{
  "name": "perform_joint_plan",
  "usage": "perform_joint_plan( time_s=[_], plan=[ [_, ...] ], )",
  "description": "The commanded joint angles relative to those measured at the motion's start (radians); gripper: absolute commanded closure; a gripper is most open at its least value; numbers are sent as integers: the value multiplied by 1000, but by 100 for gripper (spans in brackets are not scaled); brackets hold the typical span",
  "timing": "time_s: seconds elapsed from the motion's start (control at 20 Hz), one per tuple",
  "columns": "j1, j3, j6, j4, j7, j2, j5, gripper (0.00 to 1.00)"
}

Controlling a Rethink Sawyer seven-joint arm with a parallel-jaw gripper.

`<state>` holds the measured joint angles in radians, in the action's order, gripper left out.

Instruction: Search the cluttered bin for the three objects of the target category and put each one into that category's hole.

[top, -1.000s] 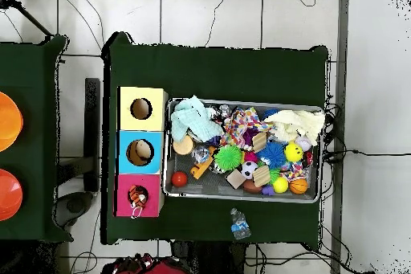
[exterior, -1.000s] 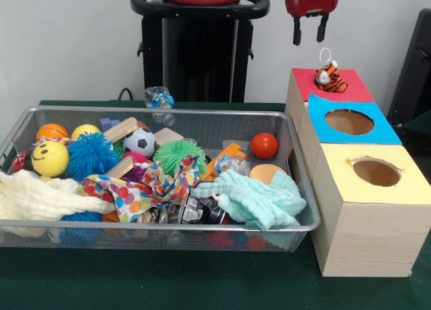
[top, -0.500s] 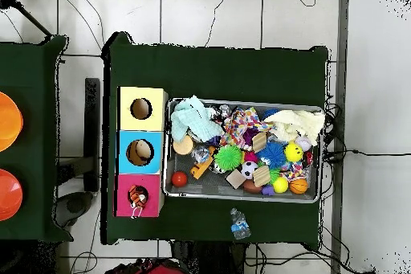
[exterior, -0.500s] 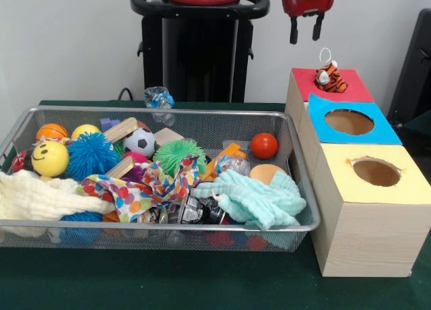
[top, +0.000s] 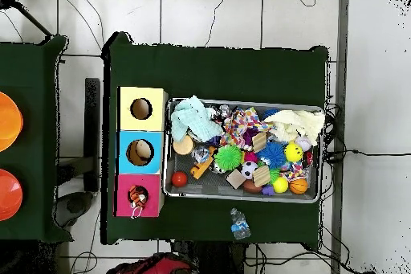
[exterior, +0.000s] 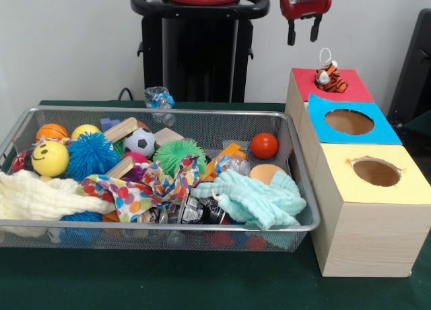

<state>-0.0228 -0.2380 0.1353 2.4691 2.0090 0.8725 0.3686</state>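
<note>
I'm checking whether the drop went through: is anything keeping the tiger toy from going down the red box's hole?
Yes. The tiger toy sits on top of the red box, lodged in its hole rather than through it, its loop sticking up. The gripper hangs open and empty above it, with nothing visible between them.

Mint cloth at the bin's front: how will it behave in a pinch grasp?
The mint cloth lies in soft folds, so probably floppy and light. It drapes over the bin rim beside other clutter, so lifting may drag neighbours along.

no readable text or labels anywhere
</note>
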Motion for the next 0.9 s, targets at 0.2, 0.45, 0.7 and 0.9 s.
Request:
perform_joint_plan(
  time_s=[0.2, 0.45, 0.7, 0.9],
  plan=[
    [-67, -153, 168, -209, -93, -38, 45, 0],
    [-82, -186, 231, -232, -107, -30, 45, 0],
    [-83, -199, 259, -236, -96, -15, 48, 0],
    [-87, -215, 295, -245, -101, -3, 47, 0]
  ],
)
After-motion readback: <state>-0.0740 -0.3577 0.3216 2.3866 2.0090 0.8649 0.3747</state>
